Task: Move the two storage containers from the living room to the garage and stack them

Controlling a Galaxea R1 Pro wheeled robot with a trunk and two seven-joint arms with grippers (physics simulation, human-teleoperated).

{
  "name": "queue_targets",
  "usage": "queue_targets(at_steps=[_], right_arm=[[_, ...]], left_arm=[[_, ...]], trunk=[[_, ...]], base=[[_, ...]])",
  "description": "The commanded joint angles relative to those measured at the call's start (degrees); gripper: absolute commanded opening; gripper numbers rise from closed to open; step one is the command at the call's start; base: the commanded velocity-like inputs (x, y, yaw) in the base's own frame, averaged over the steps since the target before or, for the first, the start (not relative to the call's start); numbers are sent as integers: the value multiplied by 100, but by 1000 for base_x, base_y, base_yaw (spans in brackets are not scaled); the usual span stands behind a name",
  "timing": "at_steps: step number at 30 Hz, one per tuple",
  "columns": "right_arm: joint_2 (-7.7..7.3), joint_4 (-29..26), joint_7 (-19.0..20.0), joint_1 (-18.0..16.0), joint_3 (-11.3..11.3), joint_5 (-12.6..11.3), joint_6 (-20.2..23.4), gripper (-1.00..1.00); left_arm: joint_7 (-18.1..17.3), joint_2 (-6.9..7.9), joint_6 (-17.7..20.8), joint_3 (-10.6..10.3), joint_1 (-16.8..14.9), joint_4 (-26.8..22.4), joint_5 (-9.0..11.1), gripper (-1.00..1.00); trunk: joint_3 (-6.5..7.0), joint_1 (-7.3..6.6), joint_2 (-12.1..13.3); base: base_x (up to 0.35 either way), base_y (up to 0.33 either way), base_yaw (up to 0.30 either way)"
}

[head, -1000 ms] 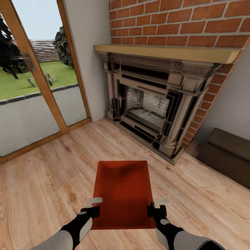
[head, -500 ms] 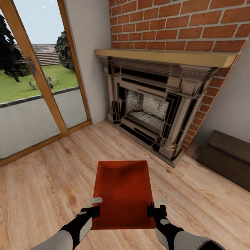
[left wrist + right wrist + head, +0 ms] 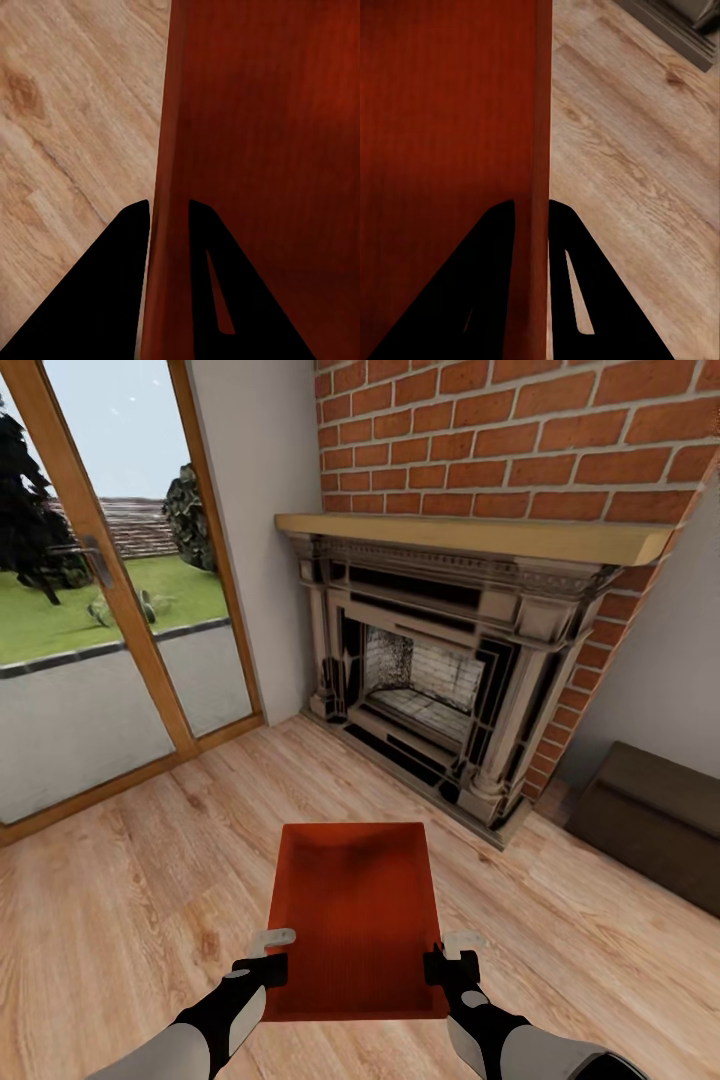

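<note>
One storage container (image 3: 356, 915), red-orange, open-topped and holding nothing, is being carried level above the light wood-plank floor (image 3: 130, 880) of the living room. Left tool (image 3: 272, 954) is clamping the container's left wall near the corner closest to the robot, one finger (image 3: 120, 292) outside and the other inside. Right tool (image 3: 450, 952) is gripping the opposite wall likewise, fingers (image 3: 577, 300) pinched on the rim. Ahead are standing a fireplace (image 3: 440, 660) under a brick chimney (image 3: 520, 440), glass doors (image 3: 90, 590) at left, and a dark bench (image 3: 660, 820) at right.
</note>
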Motion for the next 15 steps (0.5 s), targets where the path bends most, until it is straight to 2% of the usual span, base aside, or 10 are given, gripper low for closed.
queue_targets(at_steps=[1, 15], right_arm=[[5, -11, 0, -5, -277, 48, 4, -100], [5, -11, 0, -5, -275, 48, 4, -100]], left_arm=[[74, -2, 31, 155, 1, -16, -39, -100], [73, -2, 31, 155, 1, -16, -39, -100]], trunk=[[4, 0, -3], [134, 0, -3]], base=[[0, 0, 0], [0, 0, 0]])
